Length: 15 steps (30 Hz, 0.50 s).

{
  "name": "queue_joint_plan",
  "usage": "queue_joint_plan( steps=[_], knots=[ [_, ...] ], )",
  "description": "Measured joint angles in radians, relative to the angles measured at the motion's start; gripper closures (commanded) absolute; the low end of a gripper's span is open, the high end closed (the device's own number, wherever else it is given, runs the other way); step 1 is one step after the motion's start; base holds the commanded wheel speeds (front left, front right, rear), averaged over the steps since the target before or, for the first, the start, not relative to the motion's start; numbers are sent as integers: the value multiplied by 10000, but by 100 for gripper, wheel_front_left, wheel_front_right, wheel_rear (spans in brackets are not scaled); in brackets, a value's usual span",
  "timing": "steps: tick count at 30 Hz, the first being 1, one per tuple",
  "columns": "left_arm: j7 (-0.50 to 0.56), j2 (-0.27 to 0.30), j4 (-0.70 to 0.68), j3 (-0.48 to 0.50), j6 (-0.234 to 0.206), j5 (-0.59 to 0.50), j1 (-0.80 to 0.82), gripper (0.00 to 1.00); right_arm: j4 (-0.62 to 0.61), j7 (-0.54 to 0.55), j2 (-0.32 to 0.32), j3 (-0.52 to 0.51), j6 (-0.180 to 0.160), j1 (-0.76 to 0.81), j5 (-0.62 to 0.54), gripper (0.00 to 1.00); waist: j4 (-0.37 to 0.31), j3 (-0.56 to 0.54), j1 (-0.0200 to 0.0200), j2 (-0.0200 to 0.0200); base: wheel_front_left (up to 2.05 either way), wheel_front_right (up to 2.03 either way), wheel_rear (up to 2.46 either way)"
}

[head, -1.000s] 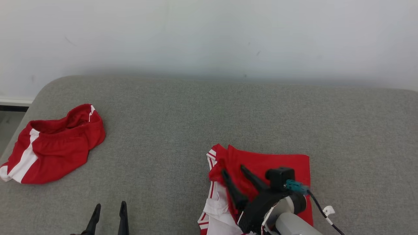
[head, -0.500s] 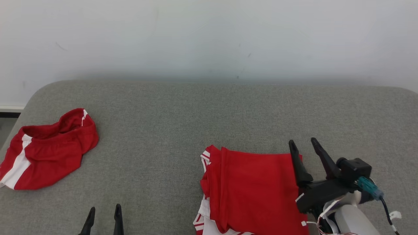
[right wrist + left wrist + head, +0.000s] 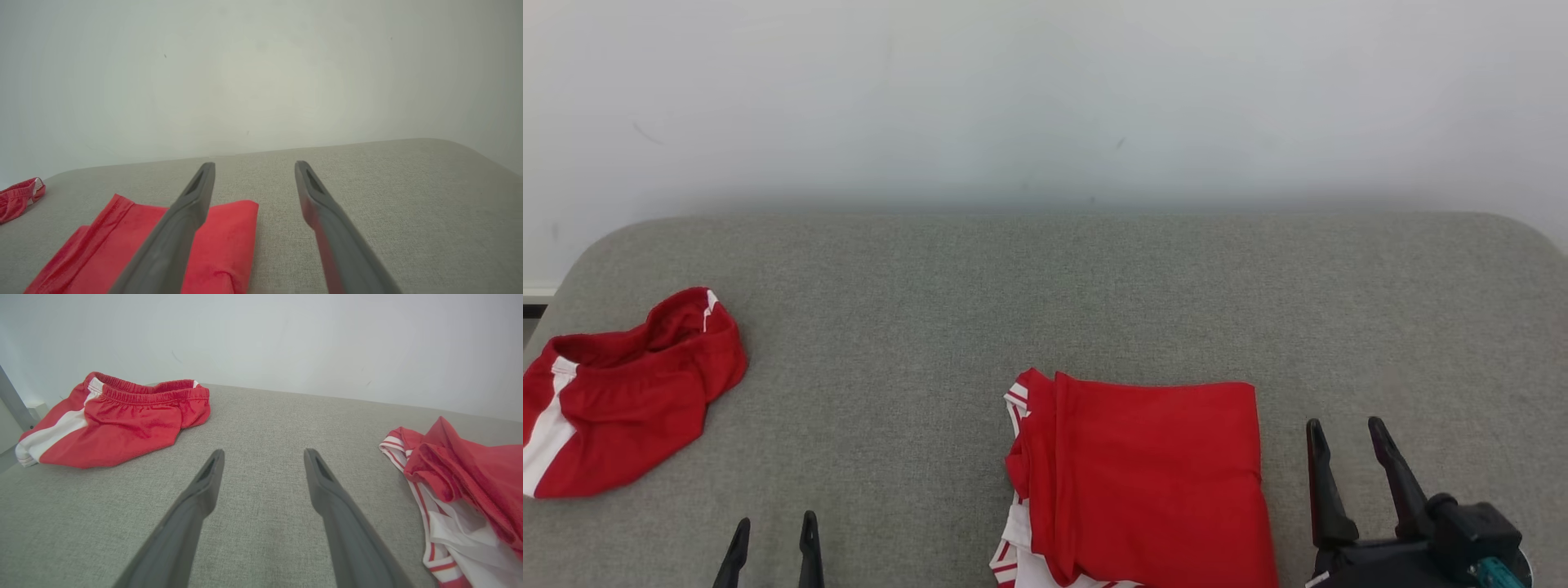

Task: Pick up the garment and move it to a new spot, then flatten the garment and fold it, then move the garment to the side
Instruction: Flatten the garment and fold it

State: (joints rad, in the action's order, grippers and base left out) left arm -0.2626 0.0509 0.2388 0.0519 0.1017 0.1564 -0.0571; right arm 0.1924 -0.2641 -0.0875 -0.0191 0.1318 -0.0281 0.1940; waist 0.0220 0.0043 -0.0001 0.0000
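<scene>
Head view: the folded garment [image 3: 1143, 482] lies flat on the grey cushion [image 3: 1045, 286], down by the front edge and a bit right of centre. It's a red, roughly rectangular stack. The long axis looks front-to-back, though the near end is cut off by the frame. The straight edge faces the wall, and the white-striped trim pokes out on the left side. The right gripper [image 3: 1344, 425] sits just right of it, fingers pointing toward the wall and spread wide, with nothing in them and clear of the cloth. The left gripper [image 3: 776, 520] is low at the bottom left, fingers up too, parted and empty. The red shorts [image 3: 621, 392] are crumpled at the far left, well apart.

Left wrist view: the left gripper [image 3: 263, 451] gapes over bare cushion. The garment's bunched trim side [image 3: 470, 477] is off to the right, the shorts [image 3: 118, 420] to the left.

Right wrist view: the right gripper [image 3: 254, 163] is wide apart, holding nothing. The finger on the view's left crosses in front of the garment's far edge [image 3: 229, 241].
</scene>
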Motion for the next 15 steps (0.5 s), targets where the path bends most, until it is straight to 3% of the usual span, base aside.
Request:
queue_joint_plan(
  steps=[15],
  knots=[
    [0,-2,-295,-171,-42,-752,-211,0,-518,0,303,173,0,1152,-859,0,-454,-208,0,0,0,0,0]
  ],
)
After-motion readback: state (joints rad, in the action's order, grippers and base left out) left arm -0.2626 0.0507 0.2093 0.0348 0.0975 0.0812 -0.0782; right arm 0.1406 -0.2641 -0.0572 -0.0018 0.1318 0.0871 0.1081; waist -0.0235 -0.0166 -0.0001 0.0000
